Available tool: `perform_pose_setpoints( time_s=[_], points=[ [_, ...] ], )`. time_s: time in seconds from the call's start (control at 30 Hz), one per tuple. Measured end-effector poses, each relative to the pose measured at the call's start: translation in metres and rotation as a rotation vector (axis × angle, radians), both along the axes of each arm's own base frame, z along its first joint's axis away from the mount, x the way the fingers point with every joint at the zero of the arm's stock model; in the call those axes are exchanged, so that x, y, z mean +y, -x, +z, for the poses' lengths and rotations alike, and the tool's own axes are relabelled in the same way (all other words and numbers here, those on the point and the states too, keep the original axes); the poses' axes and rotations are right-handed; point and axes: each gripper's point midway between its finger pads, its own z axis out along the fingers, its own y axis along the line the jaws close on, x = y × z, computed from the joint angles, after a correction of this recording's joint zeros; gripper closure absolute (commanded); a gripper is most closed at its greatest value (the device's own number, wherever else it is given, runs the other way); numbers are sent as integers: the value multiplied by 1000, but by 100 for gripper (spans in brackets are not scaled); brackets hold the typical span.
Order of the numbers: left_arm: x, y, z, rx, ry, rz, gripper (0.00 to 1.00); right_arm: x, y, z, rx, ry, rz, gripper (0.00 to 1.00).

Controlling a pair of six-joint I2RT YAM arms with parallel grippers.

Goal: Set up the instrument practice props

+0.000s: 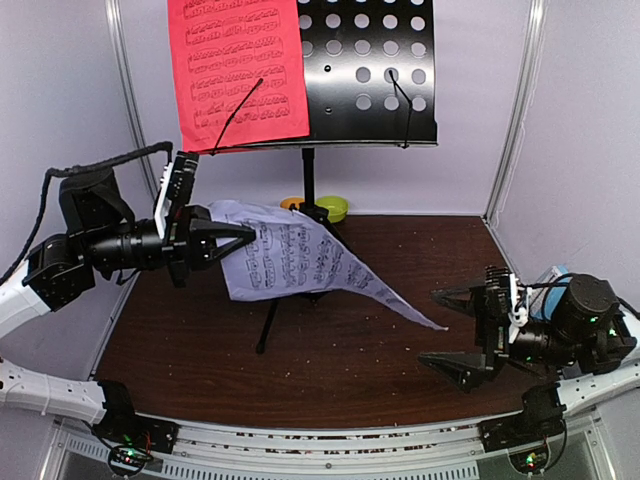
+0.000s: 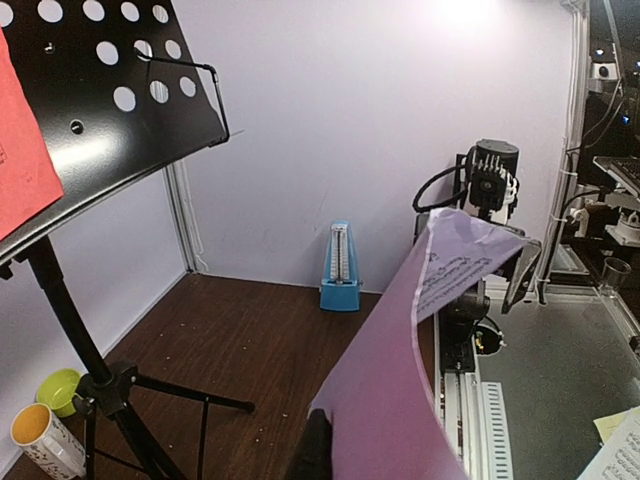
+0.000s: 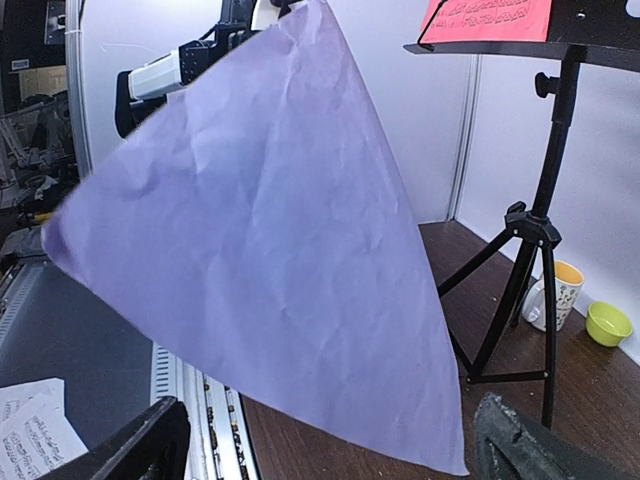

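Note:
The black music stand [image 1: 368,70] rises at the back, with a red sheet-music page [image 1: 238,70] on the left of its perforated desk. My left gripper [image 1: 248,238] is shut on the upper edge of a pale lilac sheet-music page [image 1: 300,258], held in the air in front of the stand's pole. The page droops to the right, and its lower corner hangs between the wide-open fingers of my right gripper [image 1: 430,328], apart from both. A dark left finger [image 2: 315,452] shows beside the page [image 2: 400,380]. The light-blue metronome [image 2: 341,268] stands by the right wall, mostly hidden behind my right arm in the top view.
A white-and-orange mug [image 3: 555,295] and a small green bowl [image 3: 608,323] sit on the brown table [image 1: 330,370] behind the stand's tripod legs [image 3: 500,300]. White walls enclose the back and sides. Loose sheets [image 3: 30,430] lie off the table's near edge.

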Motion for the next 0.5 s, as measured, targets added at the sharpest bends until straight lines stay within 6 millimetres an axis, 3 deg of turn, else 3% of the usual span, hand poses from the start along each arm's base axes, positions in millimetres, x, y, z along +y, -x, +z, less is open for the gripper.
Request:
perform_pose_setpoints(
  time_s=[0.03, 0.13, 0.37, 0.43, 0.5],
  points=[
    [0, 0, 0, 7, 2, -3, 100, 1, -1, -2, -3, 3, -4, 1],
    [0, 3, 3, 22, 17, -16, 100, 6, -3, -4, -23, 8, -13, 16],
    [8, 16, 13, 4, 86, -54, 100, 7, -19, 6, -64, -15, -105, 88],
    [11, 18, 13, -1, 97, -55, 100, 4, -22, 11, -75, -23, -126, 100],
    [12, 19, 10, 1, 100, -55, 100, 1, -25, 20, -86, -33, -147, 100]
  ],
)
